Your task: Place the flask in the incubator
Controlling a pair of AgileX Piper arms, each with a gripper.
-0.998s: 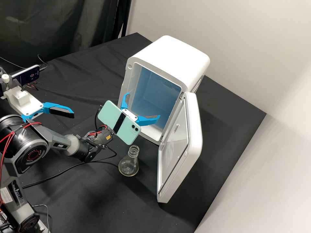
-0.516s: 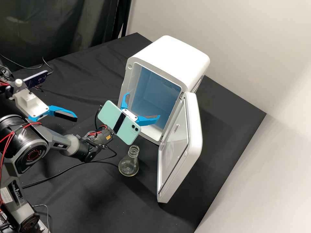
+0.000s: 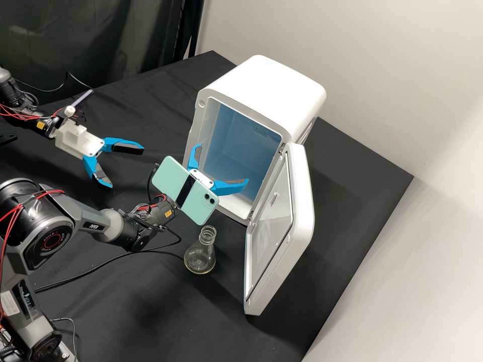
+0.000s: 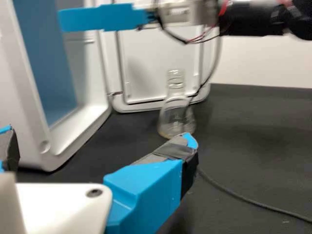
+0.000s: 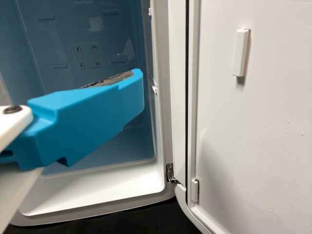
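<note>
The clear glass flask (image 3: 200,251) stands upright on the black bench, just in front of the white incubator (image 3: 271,95) and beside its open door (image 3: 282,226). The left wrist view has the flask (image 4: 175,112) ahead of my left gripper. My left gripper (image 3: 125,166) hovers open and empty to the left of the incubator, well short of the flask. My right gripper (image 3: 221,165) stands open at the mouth of the blue chamber, holding nothing; one of its fingers (image 5: 83,122) reaches across the opening.
A mint-green phone (image 3: 185,190) is mounted on the right arm's wrist, above the flask. A black cable (image 3: 100,261) lies across the bench left of the flask. The bench edge (image 3: 352,281) runs close behind the open door.
My left gripper has swung right, toward the incubator, and turned so its fingers are spread side by side. The right arm and the flask have not moved.
</note>
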